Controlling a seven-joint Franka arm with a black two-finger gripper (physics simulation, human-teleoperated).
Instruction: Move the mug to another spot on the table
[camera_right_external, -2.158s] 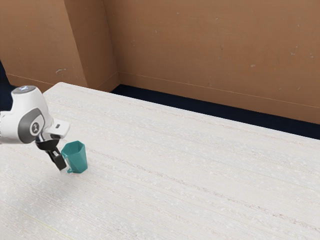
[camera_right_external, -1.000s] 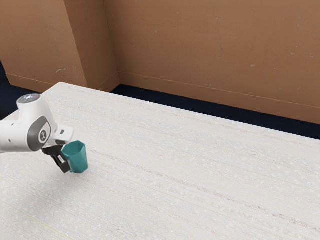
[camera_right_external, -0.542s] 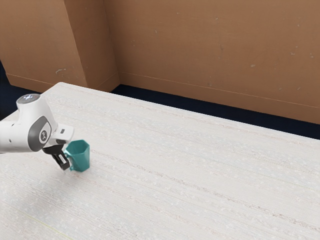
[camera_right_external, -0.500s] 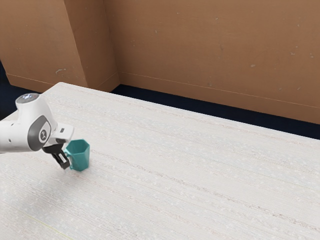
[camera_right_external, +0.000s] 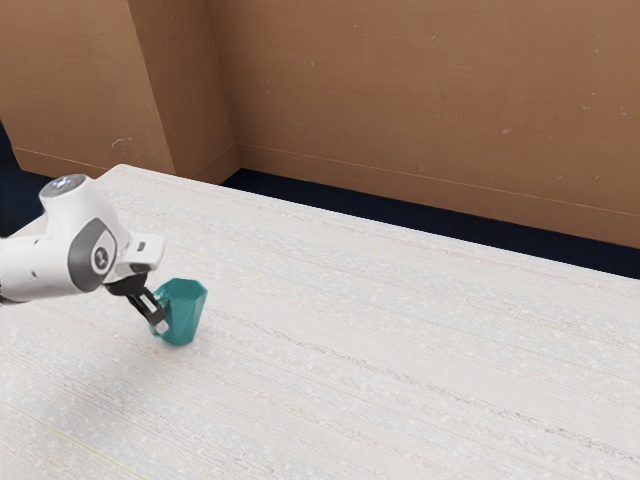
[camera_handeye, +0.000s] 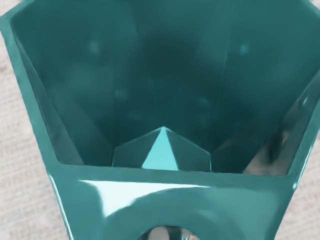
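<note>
Brown walls (camera_right_external: 420, 90) close off the far side of the room, with a boxy brown column (camera_right_external: 170, 80) jutting out at the exterior view's left. Below them lies a pale, whitish wood-grain desk (camera_right_external: 400, 340), which spreads from the near edge to a far edge bordered by a dark blue strip of floor (camera_right_external: 450, 222). A white arm (camera_right_external: 60, 262) with a grey joint cap comes in from the exterior view's left, low over the near-left part of the desk. Just beside its end sits the teal mug (camera_right_external: 183, 315), a faceted cup that narrows toward its base, leaning a little with its rim tipped toward the exterior view's right. It is in the near-left area of the desk, well apart from the far edge. The black claw (camera_right_external: 155, 310) is pinching the mug at its left wall, on the handle side. From the wrist view the mug (camera_handeye: 160, 90) is directly under the hand, its hollow inside and angular bottom showing, with pale desk (camera_handeye: 20, 165) beside it.
</note>
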